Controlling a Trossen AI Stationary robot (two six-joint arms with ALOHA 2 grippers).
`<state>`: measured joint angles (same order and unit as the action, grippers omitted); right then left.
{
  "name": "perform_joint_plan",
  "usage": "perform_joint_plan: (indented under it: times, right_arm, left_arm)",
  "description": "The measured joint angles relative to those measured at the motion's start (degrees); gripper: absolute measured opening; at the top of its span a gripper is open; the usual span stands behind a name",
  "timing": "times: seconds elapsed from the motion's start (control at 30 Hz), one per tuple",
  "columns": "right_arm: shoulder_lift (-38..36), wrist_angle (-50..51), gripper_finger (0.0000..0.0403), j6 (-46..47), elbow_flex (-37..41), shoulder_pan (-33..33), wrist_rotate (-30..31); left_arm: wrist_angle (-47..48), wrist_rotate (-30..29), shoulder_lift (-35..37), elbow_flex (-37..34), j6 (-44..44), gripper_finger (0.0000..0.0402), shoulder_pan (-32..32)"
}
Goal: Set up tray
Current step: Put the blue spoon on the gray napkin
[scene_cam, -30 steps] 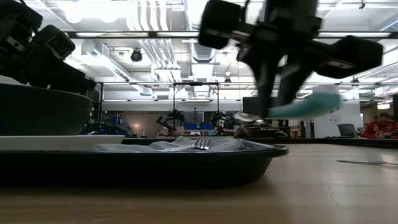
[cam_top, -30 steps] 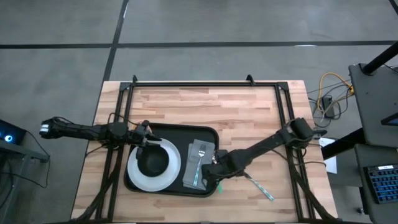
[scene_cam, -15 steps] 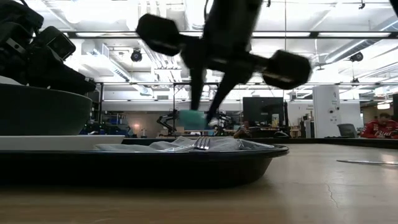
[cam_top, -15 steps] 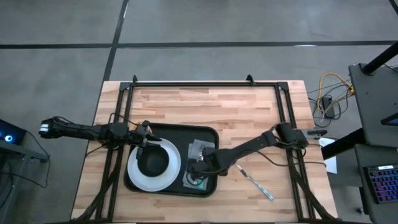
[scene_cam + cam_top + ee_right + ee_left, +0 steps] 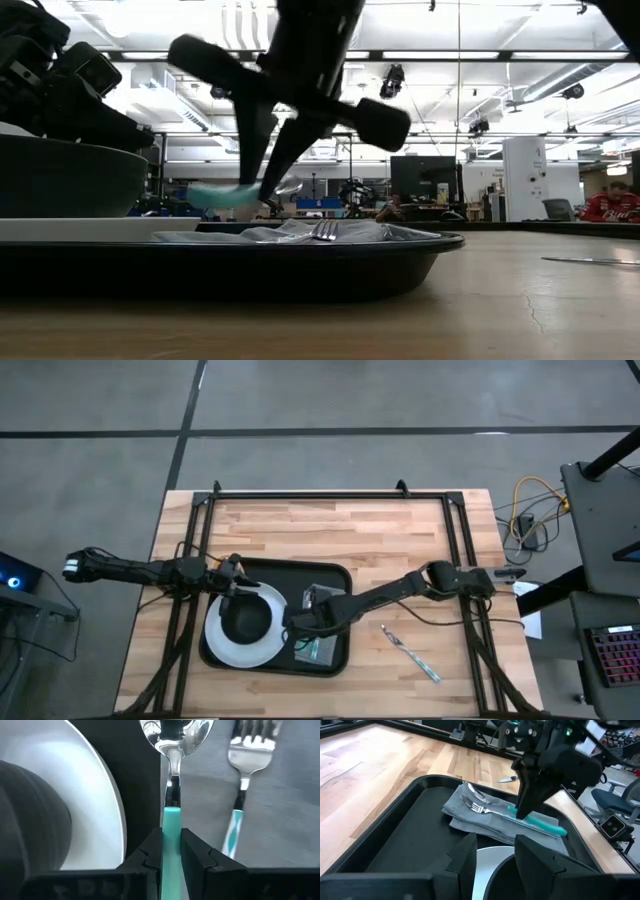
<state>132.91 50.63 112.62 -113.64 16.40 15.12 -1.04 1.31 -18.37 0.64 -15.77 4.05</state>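
The black tray (image 5: 270,568) lies on the wooden table. It holds a white plate (image 5: 222,645) with a black bowl (image 5: 247,620) and a grey napkin (image 5: 285,815). A fork (image 5: 241,780) with a teal handle lies on the napkin. My right gripper (image 5: 172,845) hovers over the tray between plate and napkin (image 5: 300,624), shut on a teal-handled spoon (image 5: 250,192). My left gripper (image 5: 495,855) is open above the bowl's far rim (image 5: 236,584); I see no contact there. My right gripper pinches the spoon's teal handle (image 5: 172,822) between its two fingers (image 5: 150,855), coming from above at a slant. The handle runs along the fingers and the metal bowl end (image 5: 175,730) sticks out ahead. The spoon is lifted clear above the napkin, roughly level.
A knife (image 5: 410,657) lies on the bare wood to the right of the tray. Wood stays free on the table's far half and right of the tray. Black frame rails run along the far, left and right edges. A person in red (image 5: 615,205) sits far behind.
My right gripper has carried the spoon from the tray's right edge toward the table's left, across the napkin to the plate's side. It has kept about the same height and swung about, so the teal handle now points the other way in the low view.
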Motion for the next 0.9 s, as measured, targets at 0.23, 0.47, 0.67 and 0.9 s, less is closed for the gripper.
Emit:
perform_joint_plan:
  times: [0.23,0.47,0.67,0.9]
  right_arm:
    - [4.2,4.3,0.0033,1.6,-5.0,0.0,-0.2]
    - [3.8,6.6,0.0033,2.6,-5.1,-0.1,-0.2]
    - [3.9,5.9,0.0033,2.9,-4.7,-0.2,-0.4]
    - [3.9,5.7,0.0033,3.0,-4.5,-0.3,-0.4]
  left_arm:
    - [0.0,0.0,0.0,0.0,0.0,0.0115,0.0]
    - [0.0,0.0,0.0,0.0,0.0,0.0115,0.0]
    - [0.0,0.0,0.0,0.0,0.0,0.0115,0.0]
    - [0.0,0.0,0.0,0.0,0.0,0.0115,0.0]
